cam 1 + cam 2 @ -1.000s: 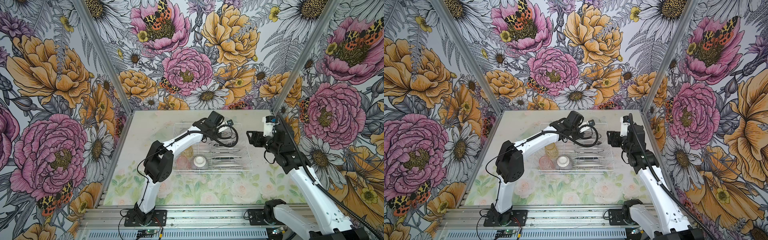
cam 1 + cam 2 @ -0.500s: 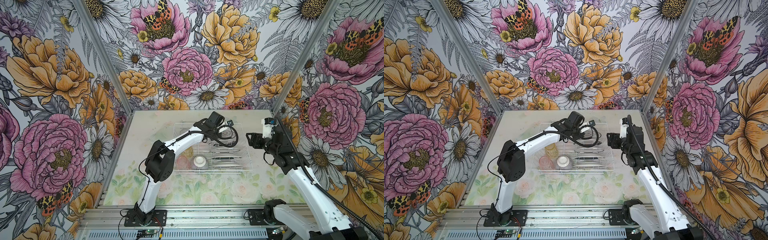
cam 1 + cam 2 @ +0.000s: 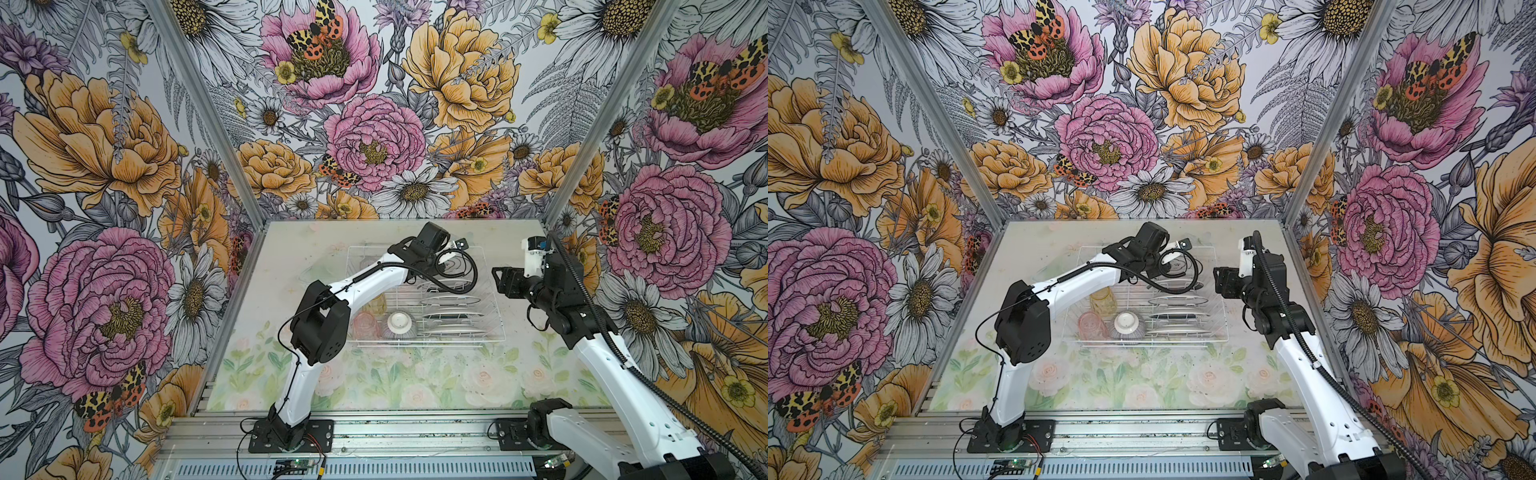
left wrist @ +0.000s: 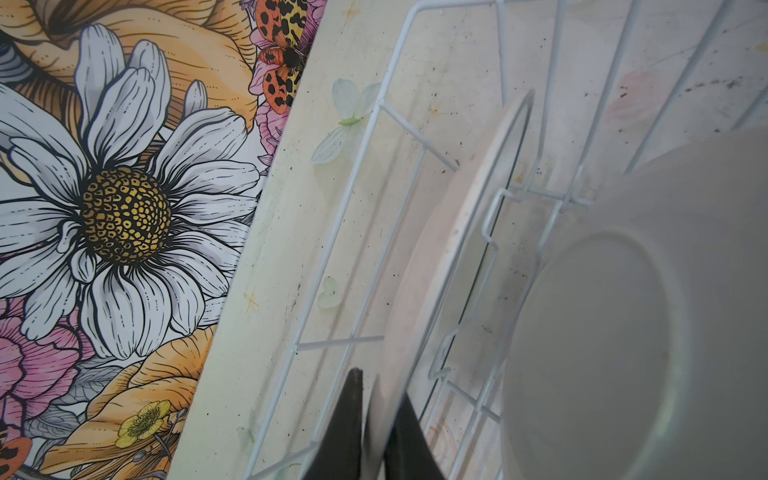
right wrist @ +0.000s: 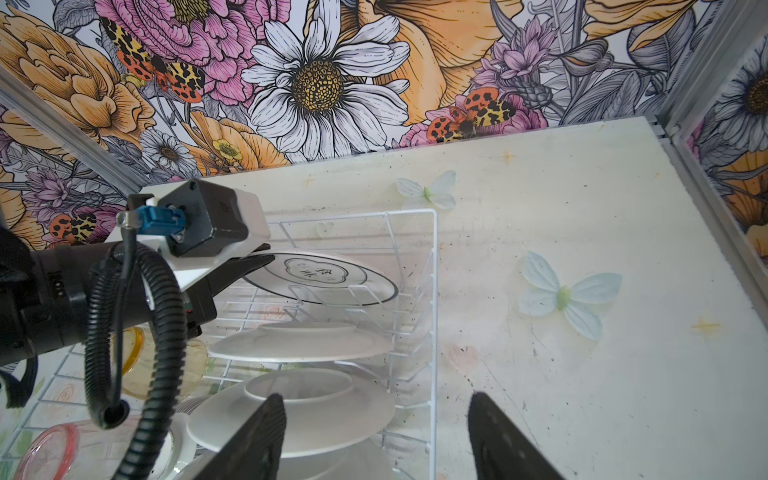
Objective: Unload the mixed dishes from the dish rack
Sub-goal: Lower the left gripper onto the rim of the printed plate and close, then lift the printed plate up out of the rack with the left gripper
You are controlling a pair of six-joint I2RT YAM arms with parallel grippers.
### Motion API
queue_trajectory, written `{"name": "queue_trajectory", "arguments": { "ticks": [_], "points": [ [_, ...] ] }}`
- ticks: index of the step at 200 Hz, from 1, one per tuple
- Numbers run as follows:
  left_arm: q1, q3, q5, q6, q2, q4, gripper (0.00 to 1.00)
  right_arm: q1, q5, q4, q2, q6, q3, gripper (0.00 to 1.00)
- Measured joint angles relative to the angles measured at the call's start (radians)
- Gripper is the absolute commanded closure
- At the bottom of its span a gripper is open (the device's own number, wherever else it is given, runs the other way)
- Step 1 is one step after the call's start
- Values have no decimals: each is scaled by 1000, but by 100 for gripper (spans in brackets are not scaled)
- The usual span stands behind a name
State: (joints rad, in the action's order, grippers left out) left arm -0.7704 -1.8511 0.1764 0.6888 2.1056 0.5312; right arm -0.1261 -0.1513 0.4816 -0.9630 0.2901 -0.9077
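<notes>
On the pale table sits the dish rack, with its long side running left to right in both top views; a row of plates stands on edge in its right half, each thin rim lying left to right, one behind the next from near to far; the far plate is at the far end of that row, in the far right corner of the rack, and it tips back so its face with the dark ring looks up; the left gripper has its two dark jaws pinched tight on the rim of this plate, on the plate's left side, with the rim right between them; the left wrist view shows that pinch from close up and the plate only as a thin edge, with the white underside of the next plate just beside it; the right wrist view shows the far plate's round face and the mark in its middle; the top views show the left half of the rack, where the small bowl lies upside down with its white foot up, just beside the pink tumbler, and the amber tumbler sits behind them; the right gripper hangs by the right edge of the rack, near the plates; its jaws stand wide apart and hold nothing.
</notes>
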Motion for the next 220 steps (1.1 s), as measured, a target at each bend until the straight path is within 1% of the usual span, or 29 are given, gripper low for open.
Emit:
{"name": "queue_trajectory", "arguments": {
  "ticks": [18, 38, 129, 174, 220],
  "points": [
    [0, 6, 2, 26, 0, -3, 99, 0, 0, 0, 0, 0, 6, 29],
    [-5, 14, 3, 29, 0, -18, 100, 0, 2, 1, 10, -2, 17, 29],
    [-24, 78, 54, 29, -18, -110, 100, 0, 16, 0, 55, -2, 35, 29],
    [-27, 109, 73, 29, -44, -117, 100, 0, 16, 0, 55, -2, 35, 28],
    [-27, 135, 93, 24, -101, -118, 100, 0, 15, 0, 55, -1, 35, 29]
  ]
}}
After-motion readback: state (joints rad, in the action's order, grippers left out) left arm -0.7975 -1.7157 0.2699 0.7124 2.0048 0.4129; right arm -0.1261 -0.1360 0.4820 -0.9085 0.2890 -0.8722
